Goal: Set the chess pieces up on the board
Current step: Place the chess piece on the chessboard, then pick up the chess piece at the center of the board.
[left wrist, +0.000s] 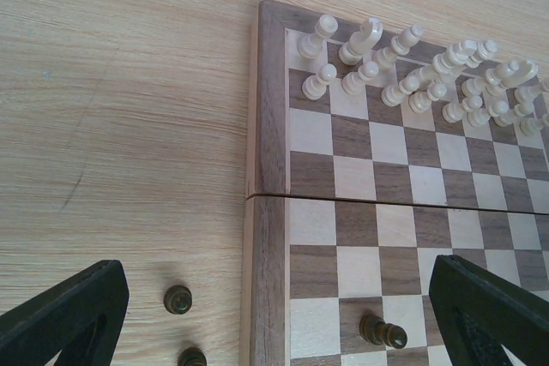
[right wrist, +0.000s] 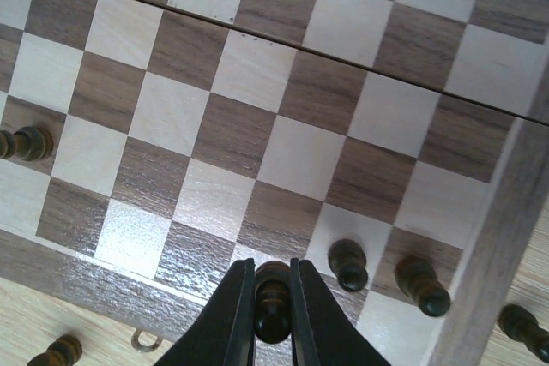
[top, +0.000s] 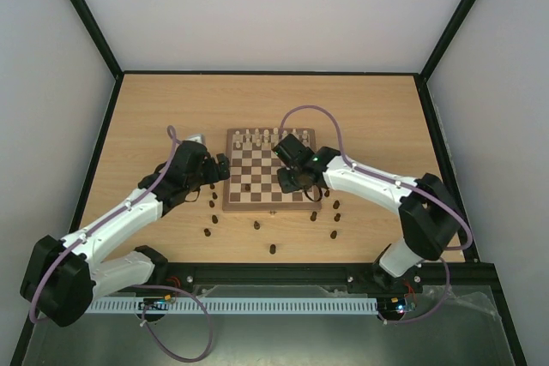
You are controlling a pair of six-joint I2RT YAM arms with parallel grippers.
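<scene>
The board point(top: 257, 179) lies mid-table. Cream pieces point(top: 262, 136) fill its two far rows, also seen in the left wrist view point(left wrist: 412, 75). My right gripper point(right wrist: 273, 319) is shut on a dark pawn point(right wrist: 273, 293) and holds it over the board's near row, right of the middle. Two dark pawns point(right wrist: 347, 265) stand on near-right squares beside it. My left gripper point(left wrist: 279, 323) is open and empty, straddling the board's left edge. One dark pawn point(left wrist: 382, 330) stands on the board between its fingers. Two dark pawns point(left wrist: 177, 299) stand on the table just off the frame.
Several dark pieces stand loose on the table in front of the board point(top: 273, 249), to its left point(top: 208, 232) and right point(top: 336, 212). The small clasp point(right wrist: 146, 342) sticks out of the board's front edge. A raised rim point(top: 116, 75) bounds the table.
</scene>
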